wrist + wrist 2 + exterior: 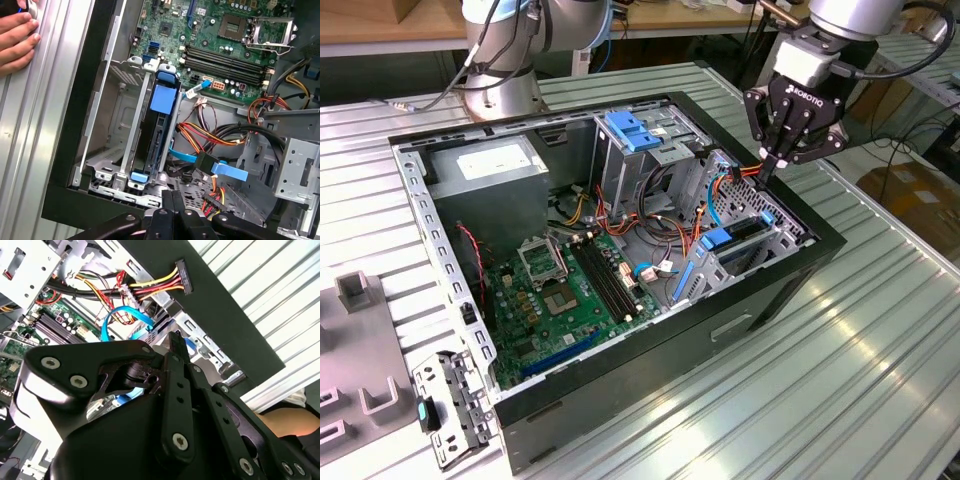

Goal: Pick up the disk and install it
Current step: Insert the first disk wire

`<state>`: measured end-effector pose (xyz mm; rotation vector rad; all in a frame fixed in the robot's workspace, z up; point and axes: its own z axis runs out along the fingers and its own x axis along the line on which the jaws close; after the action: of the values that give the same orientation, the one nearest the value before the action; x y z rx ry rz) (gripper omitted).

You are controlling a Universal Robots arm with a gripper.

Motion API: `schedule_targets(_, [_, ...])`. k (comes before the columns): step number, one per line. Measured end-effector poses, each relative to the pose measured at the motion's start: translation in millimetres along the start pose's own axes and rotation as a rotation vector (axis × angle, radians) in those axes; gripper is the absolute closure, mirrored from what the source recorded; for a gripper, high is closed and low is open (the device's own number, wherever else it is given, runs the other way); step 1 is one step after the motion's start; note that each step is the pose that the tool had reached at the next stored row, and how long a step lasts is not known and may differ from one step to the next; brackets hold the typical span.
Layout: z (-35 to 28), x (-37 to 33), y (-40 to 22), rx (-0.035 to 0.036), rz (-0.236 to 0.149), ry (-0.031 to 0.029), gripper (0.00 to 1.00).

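Note:
The disk (pixel 161 131) stands on edge in the metal drive cage (pixel 116 150) of the open computer case, framed by blue carrier rails with a blue tab on top. In the exterior view the disk (pixel 720 240) sits at the case's corner toward that view's right. My gripper (pixel 766 172) hangs just above the cage's far end, apart from the disk, beside orange and red cables. Its fingers are pressed together with nothing between them, as both wrist views show: gripper (pixel 176 342) and gripper (pixel 172 197).
A motherboard (pixel 570 285), a grey power-supply box (pixel 490 165) and loose cable bundles (pixel 225 135) fill the case. A blue latch plate (pixel 635 130) tops the rear bay. A person's hand (pixel 15 37) rests on the ribbed table beside the case. Grey fixtures (pixel 360 290) stand at the exterior view's left.

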<state>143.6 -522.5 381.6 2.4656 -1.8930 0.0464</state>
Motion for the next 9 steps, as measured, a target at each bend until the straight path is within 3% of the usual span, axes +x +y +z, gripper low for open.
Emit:
schedule_targets(3, [0.0,-0.3,-2.9,0.0006,-0.014,0.0001,0.89])
schedule_targets(9, [0.0,-0.3,-3.0,0.0006,-0.014,0.0001,0.89])
